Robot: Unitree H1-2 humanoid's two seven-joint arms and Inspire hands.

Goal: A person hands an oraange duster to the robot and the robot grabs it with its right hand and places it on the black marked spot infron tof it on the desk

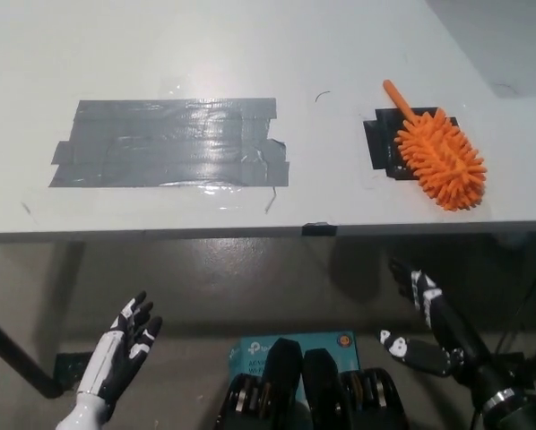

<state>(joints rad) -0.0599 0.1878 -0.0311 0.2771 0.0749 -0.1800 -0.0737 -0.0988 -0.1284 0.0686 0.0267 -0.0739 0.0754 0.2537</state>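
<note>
Now the orange duster (436, 158) lies on the desk (250, 54), its bristled head over the black marked spot (382, 143) at the right, handle pointing to the far left. The black right robot hand (425, 318) hangs below the near desk edge, fingers apart and holding nothing. The white left robot hand (125, 349) rests low at the left, also spread. Placing looks done; I'd say nothing remains except keeping both arms clear.

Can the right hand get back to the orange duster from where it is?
Probably yes: the right hand hangs open below the desk edge, and the orange duster lies uncovered on the black mark above it.
</note>
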